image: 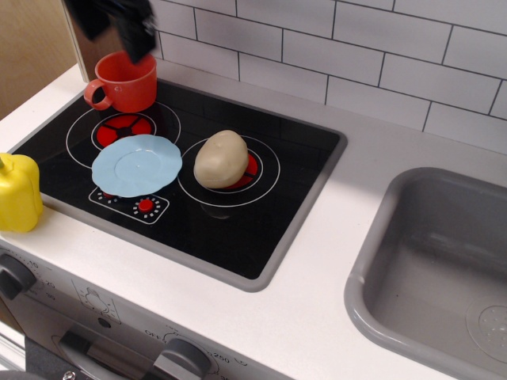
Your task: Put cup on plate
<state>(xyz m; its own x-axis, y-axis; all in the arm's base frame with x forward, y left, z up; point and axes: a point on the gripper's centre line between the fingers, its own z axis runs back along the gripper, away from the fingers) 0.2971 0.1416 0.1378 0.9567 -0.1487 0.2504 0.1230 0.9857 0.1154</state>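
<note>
The red-orange cup [125, 81] stands upright at the back left corner of the black hob [261, 206], its handle pointing left. The light blue plate [136, 164] lies flat on the hob in front of the cup, apart from it. My black gripper [116, 33] hangs just above the cup's rim at the top left of the view, blurred. Its jaws are spread about a cup's width apart, one finger [141, 41] over the cup's right rim, and they hold nothing.
A beige potato [221, 158] lies on the right burner next to the plate. A yellow pepper toy [17, 192] stands at the left edge. A grey sink [444, 269] is at the right. A tiled wall runs behind.
</note>
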